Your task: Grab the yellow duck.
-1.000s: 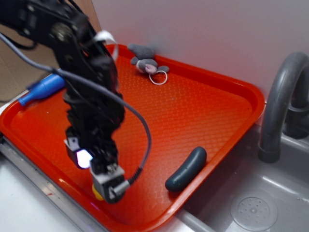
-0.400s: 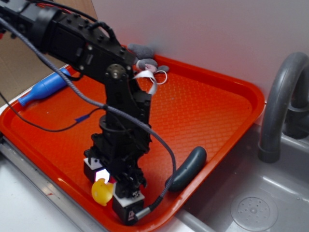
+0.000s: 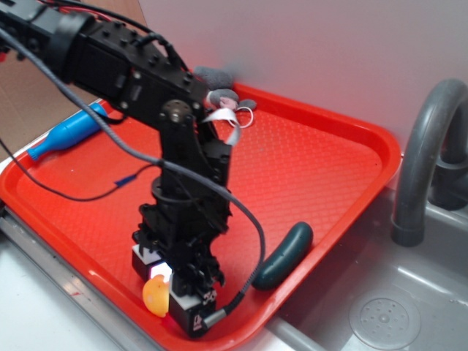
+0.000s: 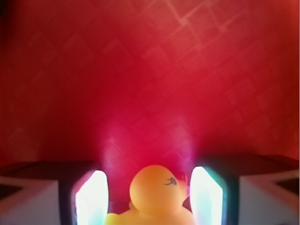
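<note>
The yellow duck [image 3: 154,294] sits on the red tray [image 3: 322,168] near its front edge. My gripper [image 3: 167,289] points down with one finger on each side of the duck. In the wrist view the duck [image 4: 157,193] stands between the two glowing pads [image 4: 91,200], its head facing right. Small gaps show between its head and each pad. The jaws are closed in on it and touch its body on both sides.
A dark grey sausage-shaped thing [image 3: 284,256] lies just right of the gripper. A blue bottle-like toy [image 3: 66,135] lies at the tray's left, and a grey plush mouse [image 3: 219,91] at the back. A grey faucet [image 3: 420,161] and sink [image 3: 380,314] are at the right.
The arm swung over the duck and turned, then sank a little, so the duck now sits lower between the fingers. The duck stays on the tray.
</note>
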You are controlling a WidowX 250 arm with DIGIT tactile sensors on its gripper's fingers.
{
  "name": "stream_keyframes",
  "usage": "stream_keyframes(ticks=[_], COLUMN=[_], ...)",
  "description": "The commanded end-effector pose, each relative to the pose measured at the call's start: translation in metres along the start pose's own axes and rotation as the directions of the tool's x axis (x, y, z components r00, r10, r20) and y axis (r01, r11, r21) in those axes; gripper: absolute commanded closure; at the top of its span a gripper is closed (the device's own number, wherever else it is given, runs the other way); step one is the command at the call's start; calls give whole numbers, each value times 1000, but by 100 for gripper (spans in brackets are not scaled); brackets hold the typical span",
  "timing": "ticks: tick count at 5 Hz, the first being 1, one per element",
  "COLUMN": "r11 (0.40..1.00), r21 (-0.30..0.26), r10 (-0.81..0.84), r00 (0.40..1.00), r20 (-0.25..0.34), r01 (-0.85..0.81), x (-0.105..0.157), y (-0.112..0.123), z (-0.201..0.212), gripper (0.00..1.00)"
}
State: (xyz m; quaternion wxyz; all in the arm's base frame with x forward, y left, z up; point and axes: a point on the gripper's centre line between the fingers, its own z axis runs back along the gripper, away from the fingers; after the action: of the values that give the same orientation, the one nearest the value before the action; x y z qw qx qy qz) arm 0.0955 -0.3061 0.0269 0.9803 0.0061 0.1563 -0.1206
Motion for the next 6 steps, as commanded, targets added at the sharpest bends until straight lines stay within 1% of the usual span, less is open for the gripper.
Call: stream_keyframes(ticks=[1, 2, 3, 4, 5, 6], r11=[981, 979, 985, 982, 987, 984], r21=[-151, -180, -168, -179, -153, -177], r10=[-88, -37, 18, 22, 37, 95], r00=[973, 959, 933, 910, 890, 882], r20=[214, 282, 358, 414, 454, 462], r01=[122, 91, 46, 58, 37, -13], x=[-21, -23, -29, -38, -46, -47], y=[55, 100, 136, 163, 175, 182], z=[60, 95, 126, 151, 169, 171], gripper=[100, 100, 100, 100, 100, 100])
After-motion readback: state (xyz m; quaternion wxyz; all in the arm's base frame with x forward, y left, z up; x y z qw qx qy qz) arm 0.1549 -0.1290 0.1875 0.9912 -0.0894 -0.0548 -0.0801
